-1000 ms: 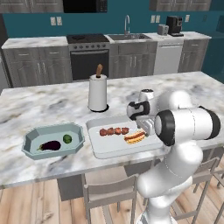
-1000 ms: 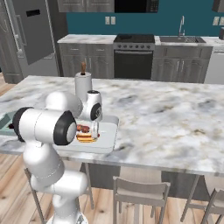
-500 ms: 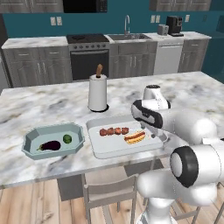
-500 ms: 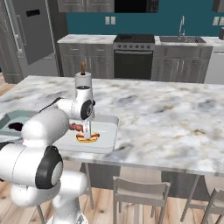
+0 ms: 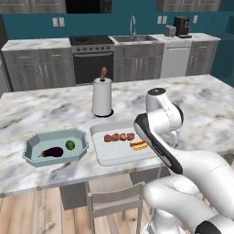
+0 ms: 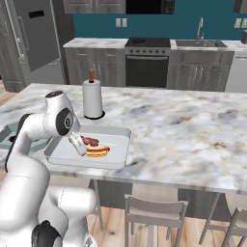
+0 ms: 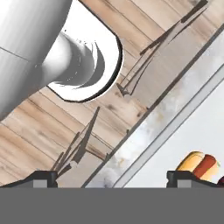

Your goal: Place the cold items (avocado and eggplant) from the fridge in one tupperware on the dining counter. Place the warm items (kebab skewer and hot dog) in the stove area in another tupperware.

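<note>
Hot dog (image 7: 199,166) lies in the white tupperware (image 6: 62,153) just beside my pincer (image 7: 111,177), which I see spread wide, holding nothing.

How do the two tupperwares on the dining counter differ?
The left tupperware is teal with angled corners; the right tupperware is white and rectangular. The left one holds the eggplant and avocado; the right one holds the kebab skewer and hot dog. Both are open and sit on the counter's near edge.
</note>
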